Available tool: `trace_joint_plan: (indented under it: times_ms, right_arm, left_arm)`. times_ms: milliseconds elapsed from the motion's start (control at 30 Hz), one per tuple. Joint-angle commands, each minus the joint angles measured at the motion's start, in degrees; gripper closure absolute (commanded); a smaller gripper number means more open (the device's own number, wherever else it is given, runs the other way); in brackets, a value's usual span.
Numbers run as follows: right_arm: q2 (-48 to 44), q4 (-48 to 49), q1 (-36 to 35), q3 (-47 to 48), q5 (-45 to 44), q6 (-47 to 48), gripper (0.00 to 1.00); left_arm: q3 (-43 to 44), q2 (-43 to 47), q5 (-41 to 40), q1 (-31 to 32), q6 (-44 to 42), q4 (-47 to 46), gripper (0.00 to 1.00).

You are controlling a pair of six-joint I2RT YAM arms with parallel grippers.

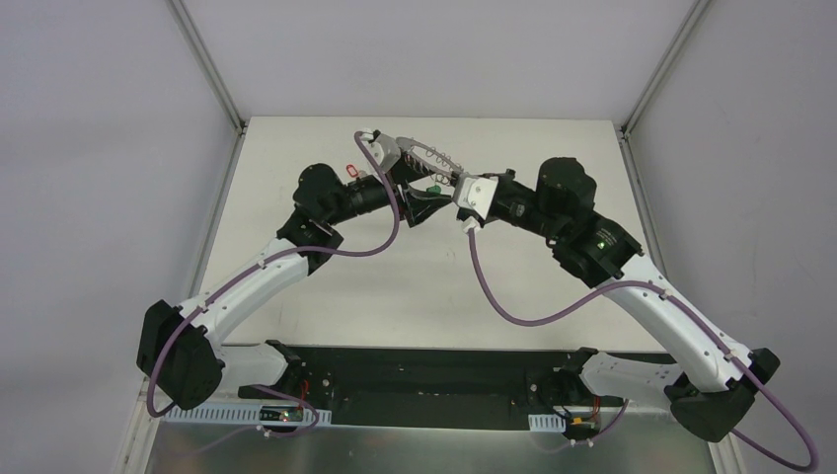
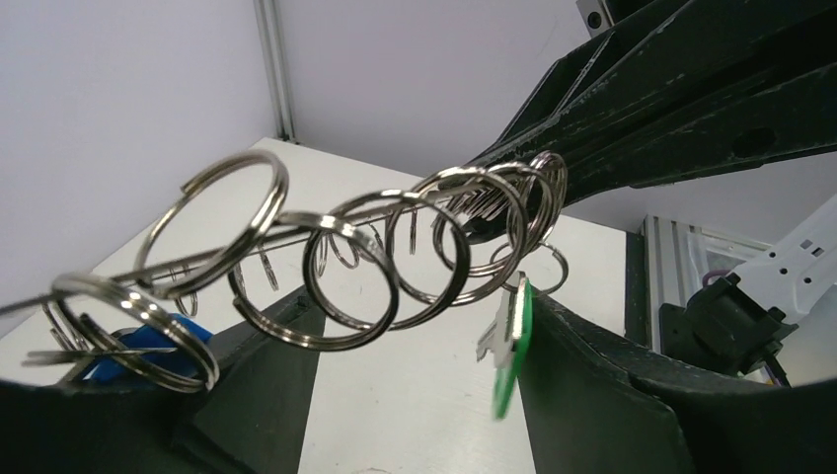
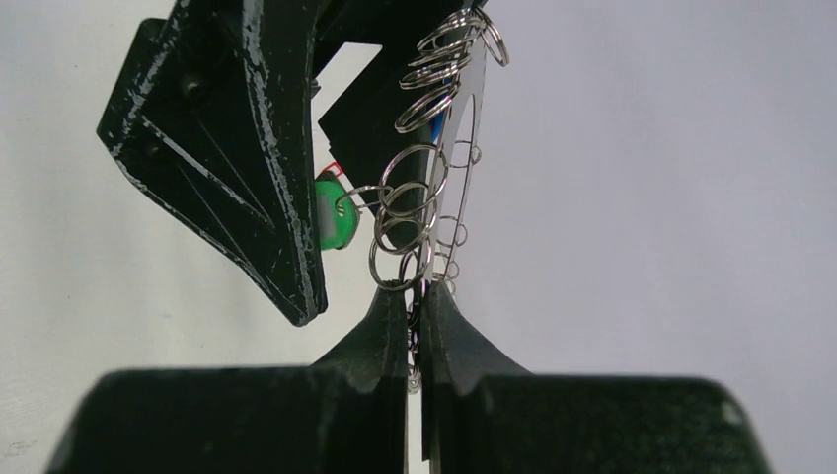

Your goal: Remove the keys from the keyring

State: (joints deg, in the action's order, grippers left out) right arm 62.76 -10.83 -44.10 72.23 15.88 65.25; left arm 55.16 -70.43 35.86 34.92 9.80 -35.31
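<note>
right wrist view: the right gripper (image 3: 415,296) is clenched on the near rim of the keyring (image 3: 464,148). the ring is held aloft over the far table (image 1: 415,296), edge-on, its long axis running straight away from those fingers. the green-tagged key (image 3: 336,222) hangs from a wire loop (image 3: 360,197), tag down, between the spread, empty fingers of the left gripper (image 2: 415,306), the nearer one.

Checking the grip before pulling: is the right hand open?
No, the right hand is shut on the edge of the keyring.
</note>
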Motion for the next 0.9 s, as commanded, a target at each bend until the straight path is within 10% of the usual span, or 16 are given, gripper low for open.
trace_joint_plan:
  times_ms: [0,433,667,867]
  right_arm:
    - [-0.9,3.5,-0.4,3.9,1.5,1.2,1.00]
    - [-0.9,3.5,-0.5,3.8,1.4,0.4,1.00]
    - [-0.4,3.8,-0.5,4.0,-2.5,-0.5,1.00]
    - [0.4,5.9,-0.4,1.7,-10.1,-4.5,1.00]
  left_arm:
    - [1.2,0.8,0.9,0.4,0.2,-3.9,0.32]
    - [1.6,0.0,3.3,0.4,1.9,-6.1,0.50]
    - [1.2,-0.1,3.4,0.4,3.8,-6.6,1.00]
    - [5.2,-1.5,3.0,0.4,9.0,5.9,1.00]
